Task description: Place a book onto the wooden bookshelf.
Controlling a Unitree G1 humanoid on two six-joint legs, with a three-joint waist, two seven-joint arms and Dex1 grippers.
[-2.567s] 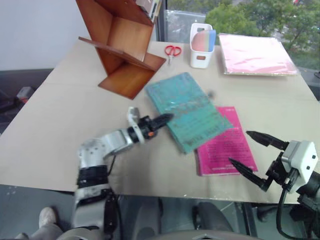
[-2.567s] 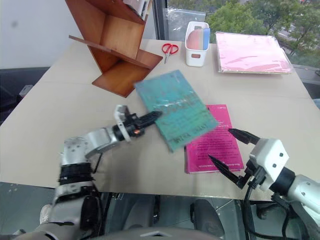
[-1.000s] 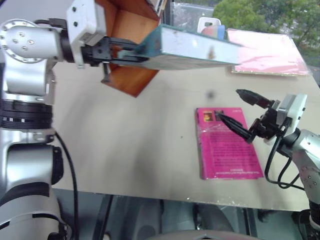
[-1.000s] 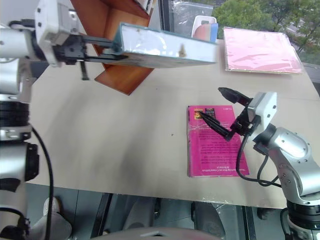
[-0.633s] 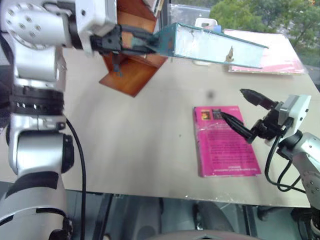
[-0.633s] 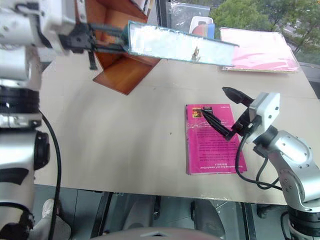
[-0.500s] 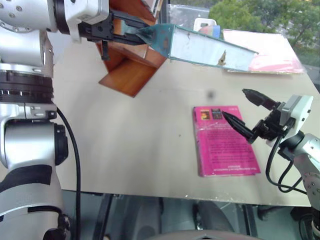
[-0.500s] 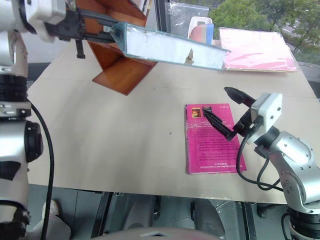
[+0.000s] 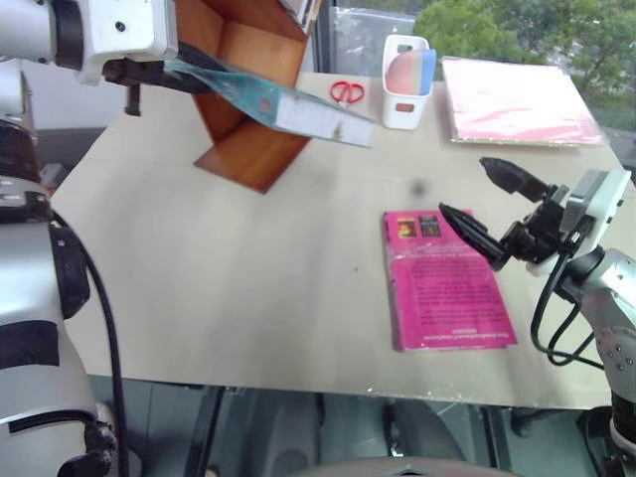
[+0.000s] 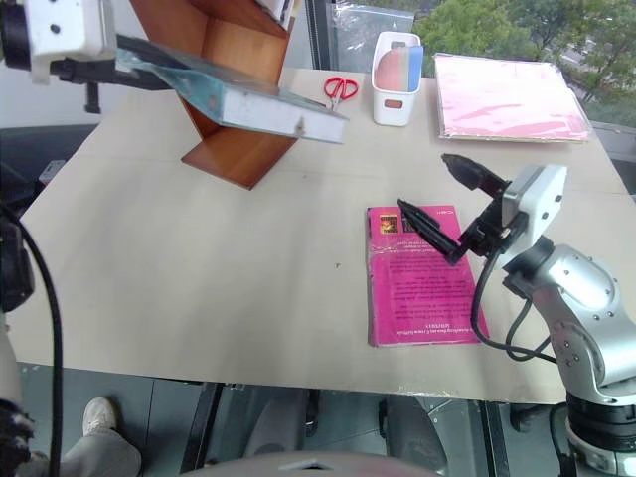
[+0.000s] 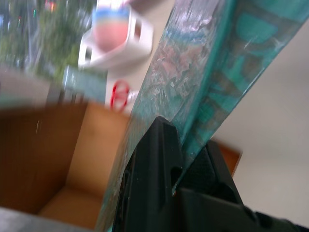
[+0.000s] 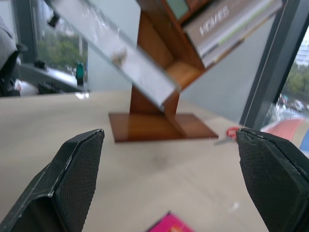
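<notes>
Since a second ago the book (image 9: pixel 273 99) has been swung left and tilted, so that it is now held in the air against the front of the wooden bookshelf (image 9: pixel 243 94) (white page edges facing out). It is clamped at one end by the raised left pincer (image 11: pixel 181 169). The right pincer (image 10: pixel 445 202) is held above the pink book (image 9: pixel 445 288) on the desk (image 9: pixel 248 278), fingers spread wide apart, empty.

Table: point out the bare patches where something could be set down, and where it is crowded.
The widest bare stretch of the table lies between the wooden bookshelf and the magenta book, down to the near edge. The far edge is crowded: red scissors, white organizer, pink folder stack. The open right hand hovers over the magenta book.
</notes>
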